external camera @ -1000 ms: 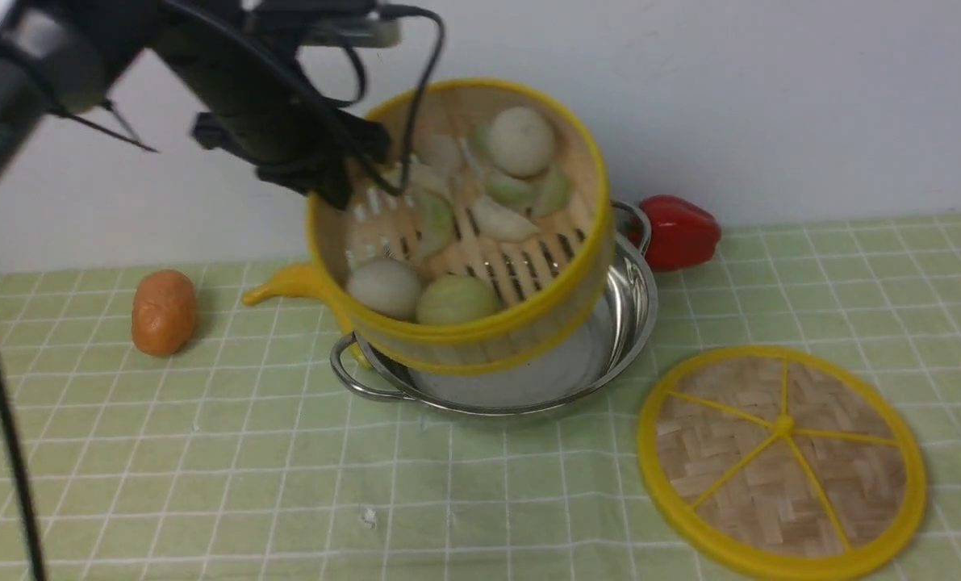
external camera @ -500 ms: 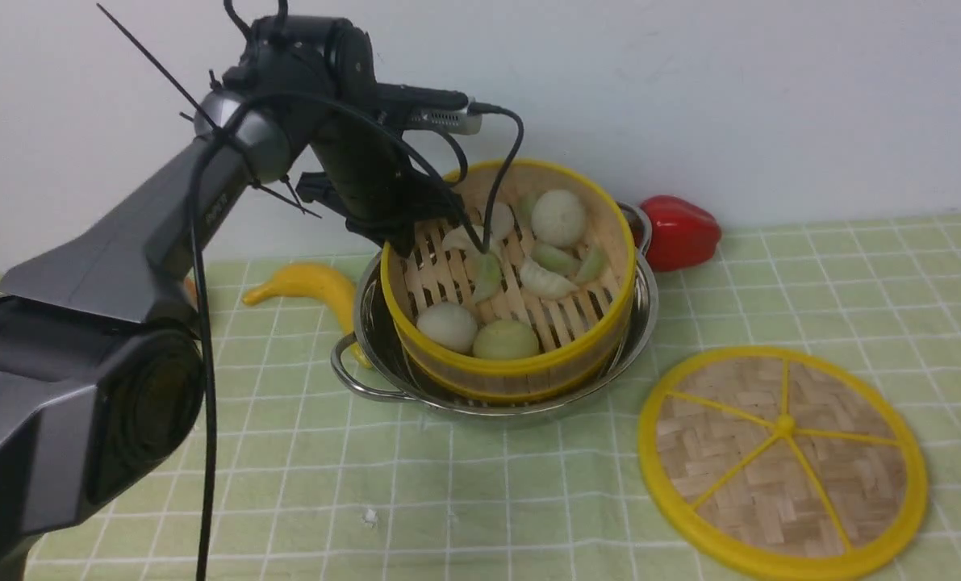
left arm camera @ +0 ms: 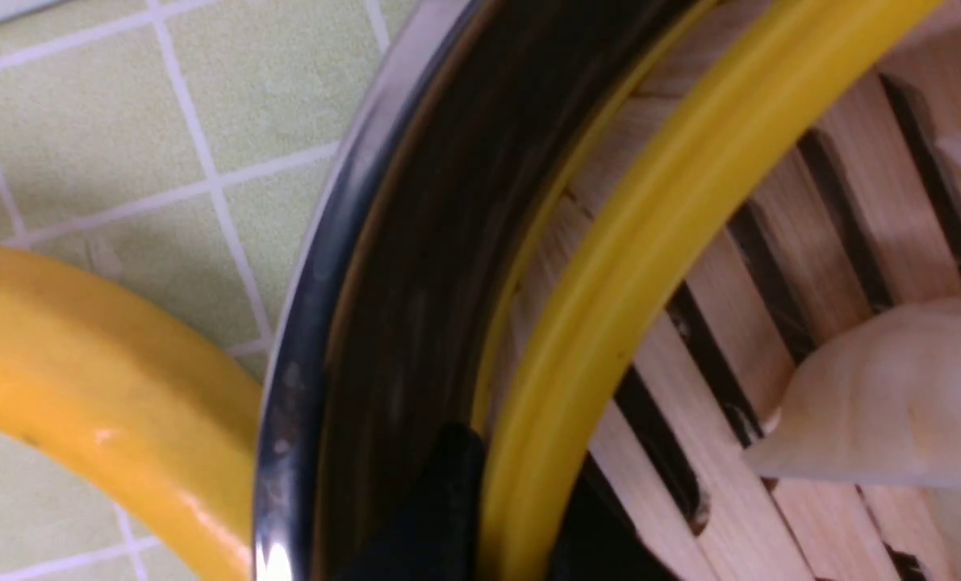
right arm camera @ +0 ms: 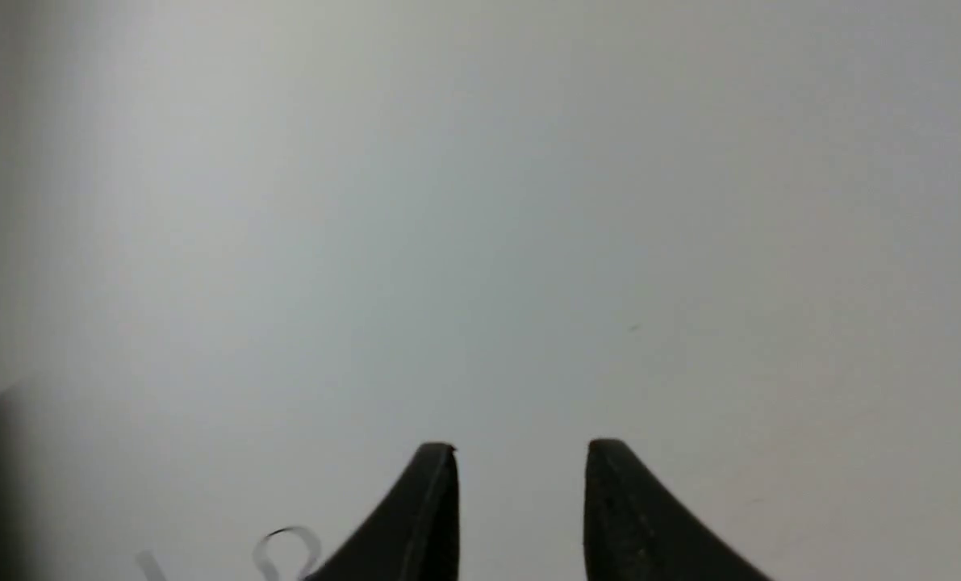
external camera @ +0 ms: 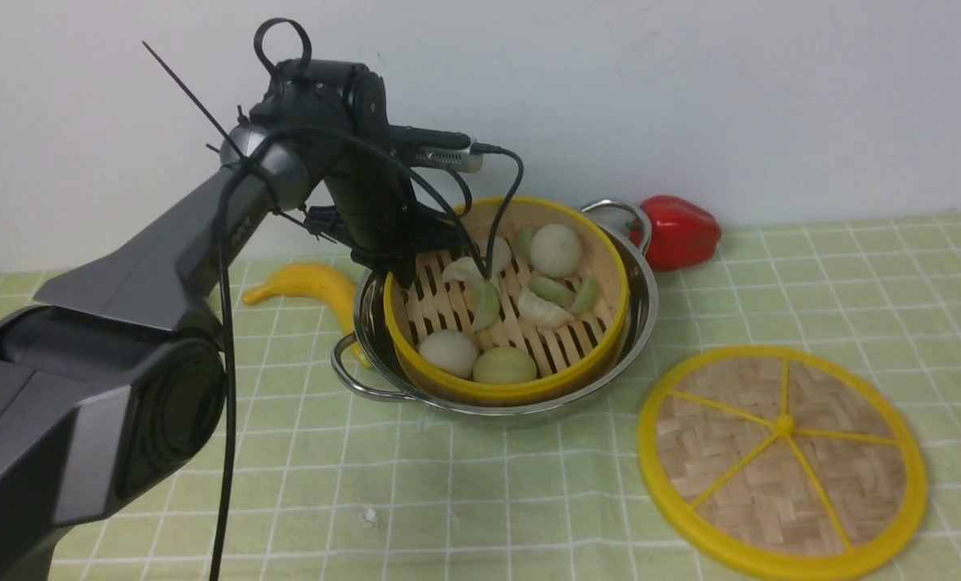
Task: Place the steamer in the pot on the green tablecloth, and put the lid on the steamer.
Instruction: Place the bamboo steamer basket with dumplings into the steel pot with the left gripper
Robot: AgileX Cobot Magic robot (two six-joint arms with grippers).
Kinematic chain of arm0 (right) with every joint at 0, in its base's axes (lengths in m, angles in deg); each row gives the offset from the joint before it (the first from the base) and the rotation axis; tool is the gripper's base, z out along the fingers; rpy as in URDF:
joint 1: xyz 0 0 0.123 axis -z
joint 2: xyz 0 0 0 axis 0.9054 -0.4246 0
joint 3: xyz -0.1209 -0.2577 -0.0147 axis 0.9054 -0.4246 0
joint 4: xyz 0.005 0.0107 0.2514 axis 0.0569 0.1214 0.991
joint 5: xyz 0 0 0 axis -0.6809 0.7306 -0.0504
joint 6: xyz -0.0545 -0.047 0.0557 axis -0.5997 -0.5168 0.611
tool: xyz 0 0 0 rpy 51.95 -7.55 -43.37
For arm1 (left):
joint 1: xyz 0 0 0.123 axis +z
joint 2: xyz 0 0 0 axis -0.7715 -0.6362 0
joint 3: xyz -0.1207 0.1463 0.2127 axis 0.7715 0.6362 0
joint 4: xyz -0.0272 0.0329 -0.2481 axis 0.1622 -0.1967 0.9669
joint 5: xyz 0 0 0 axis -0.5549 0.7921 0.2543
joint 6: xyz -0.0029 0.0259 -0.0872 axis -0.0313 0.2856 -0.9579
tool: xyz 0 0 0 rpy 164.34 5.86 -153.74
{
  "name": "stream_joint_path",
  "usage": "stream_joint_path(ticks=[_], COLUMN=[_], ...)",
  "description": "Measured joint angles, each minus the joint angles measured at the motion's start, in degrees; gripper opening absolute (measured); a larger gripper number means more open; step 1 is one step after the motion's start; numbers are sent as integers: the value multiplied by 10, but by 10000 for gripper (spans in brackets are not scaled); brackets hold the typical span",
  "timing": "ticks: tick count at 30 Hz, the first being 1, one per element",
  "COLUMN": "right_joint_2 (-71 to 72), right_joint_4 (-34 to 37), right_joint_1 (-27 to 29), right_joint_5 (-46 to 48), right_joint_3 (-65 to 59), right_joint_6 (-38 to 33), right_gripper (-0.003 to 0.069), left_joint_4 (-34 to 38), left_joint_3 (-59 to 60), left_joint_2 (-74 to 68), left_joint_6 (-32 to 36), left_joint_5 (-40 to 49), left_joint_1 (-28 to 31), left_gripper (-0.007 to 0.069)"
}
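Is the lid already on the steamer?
No, the lid lies flat on the green tablecloth, apart from the pot, and the steamer is uncovered.

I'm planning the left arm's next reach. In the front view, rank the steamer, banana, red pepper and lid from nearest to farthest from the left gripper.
1. The steamer: left gripper clamps its rim.
2. The banana: just left of the pot.
3. The red pepper: behind the pot, right.
4. The lid: front right, on the tablecloth.
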Motion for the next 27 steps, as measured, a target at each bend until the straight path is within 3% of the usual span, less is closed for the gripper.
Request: stream_joint_path(ticks=[6,11,18,25,26,27], right_joint_2=[-193,-369,-531,-550,-550,-550], right_joint_4=[-74,-32,232,501,510,569], right_joint_1=[0,0,0,0,0,0], right_joint_5=[136,231,437,509,512,530], right_joint_3=[136,197,238,268,269,271], right_joint_6=[-22,-147,-490,-768,-785,-835], right_gripper=[240,240,240,240,240,240], left_joint_4=[-6,-6,0,4,4,4], left_joint_3=[0,-1,-5,-8,-8,-8], left_joint_2=[0,-2,-22,-24,-24,-24], left_joint_6=[-2,-2,-11,-11,-11,-11], left_joint_5=[0,0,-3,-3,-3,-3], left_joint_1=[0,0,1,1,1,1], left_gripper=[30,30,30,31,31,37])
